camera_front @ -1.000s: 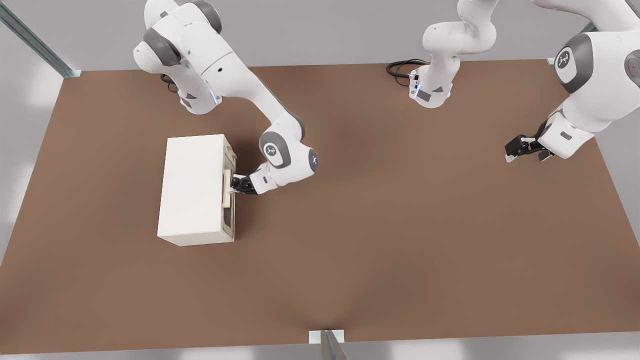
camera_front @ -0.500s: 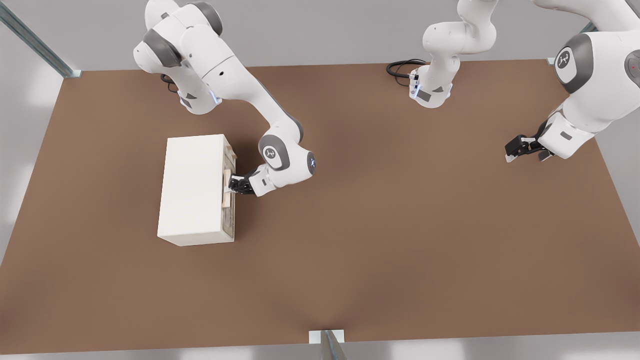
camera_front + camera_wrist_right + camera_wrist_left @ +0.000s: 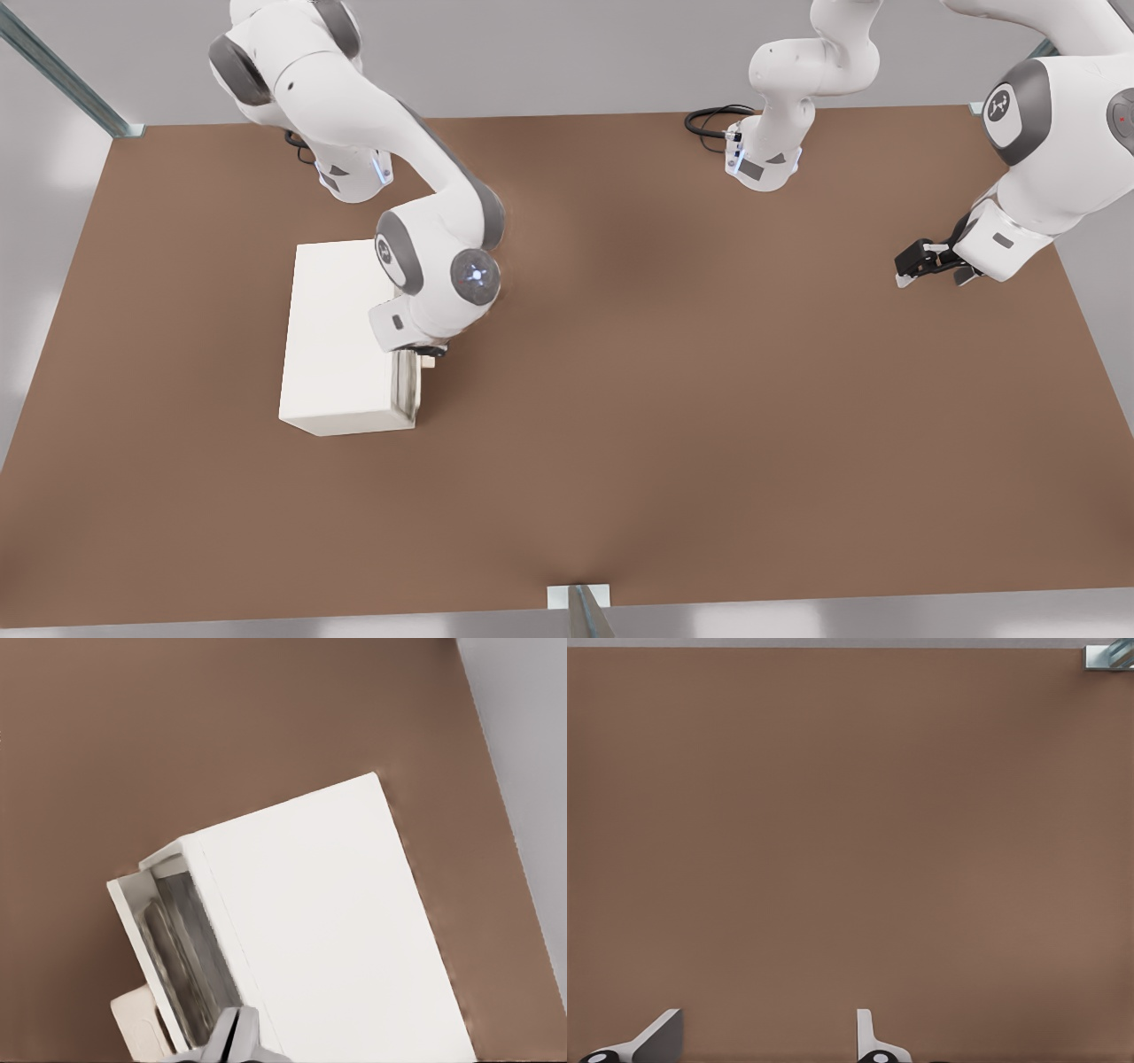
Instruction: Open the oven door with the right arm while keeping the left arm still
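The oven (image 3: 337, 337) sits on the brown worktop (image 3: 673, 416) toward the front view's left, a plain cream-white box with its long axis running from the far edge toward the near edge in that view. Its door face points to the front view's right, toward the middle of the worktop. The oven door (image 3: 407, 386) shows only as a narrow strip along that face, greyish and glassy, with a small cream piece sticking out just beside the arm's wrist; from above it cannot be told how far the door stands from the box. In the right wrist view the door (image 3: 168, 948) appears as a cream frame around a dark, reflective window, with a pale slab at its lower corner, and the oven (image 3: 328, 930) top is a broad blank white surface. The right arm (image 3: 416, 239) bends down from its base at the far side and its wrist hangs over the oven's door-side edge, covering the upper half of the door. The tool (image 3: 232, 1038) is right at the door edge; its fingertips show pressed together in the wrist view, though whether they pinch anything cannot be made out. The worktop around the oven is bare brown.
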{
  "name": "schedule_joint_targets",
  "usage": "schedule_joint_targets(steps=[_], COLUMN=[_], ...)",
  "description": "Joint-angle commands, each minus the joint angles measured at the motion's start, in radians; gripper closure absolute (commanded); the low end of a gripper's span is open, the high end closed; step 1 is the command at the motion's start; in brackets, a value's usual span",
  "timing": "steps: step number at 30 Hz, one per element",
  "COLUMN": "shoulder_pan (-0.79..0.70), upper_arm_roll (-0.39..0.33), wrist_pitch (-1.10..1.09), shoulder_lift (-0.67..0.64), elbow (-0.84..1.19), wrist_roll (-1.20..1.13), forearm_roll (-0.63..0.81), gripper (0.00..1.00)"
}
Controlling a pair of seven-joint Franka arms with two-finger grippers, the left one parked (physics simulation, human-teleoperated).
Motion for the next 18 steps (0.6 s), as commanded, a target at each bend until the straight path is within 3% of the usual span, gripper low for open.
schedule_joint_targets(steps=[1, 2, 3, 4, 8, 9, 11, 18], shoulder_pan=[-0.099, -0.155, -0.227, -0.267, -0.295, -0.341, -0.358, -0.356], upper_arm_roll=[0.001, 0.003, 0.001, 0.001, -0.003, 0.000, 0.004, 0.003], wrist_pitch=[-0.109, -0.106, -0.109, -0.081, -0.078, -0.056, 0.144, 0.102], shoulder_lift=[-0.009, -0.009, -0.009, -0.011, -0.107, -0.172, -0.374, -0.365], elbow=[0.107, 0.147, 0.170, 0.173, 0.156, 0.097, -0.247, -0.206], wrist_roll=[-0.617, -0.706, -0.775, -0.987, -0.964, -0.973, -0.978, -0.975], forearm_roll=[0.269, 0.283, 0.343, 0.350, 0.347, 0.346, 0.343, 0.346], gripper=[0.59, 0.09, 0.00, 0.00, 0.00, 0.00, 0.00, 0.00])
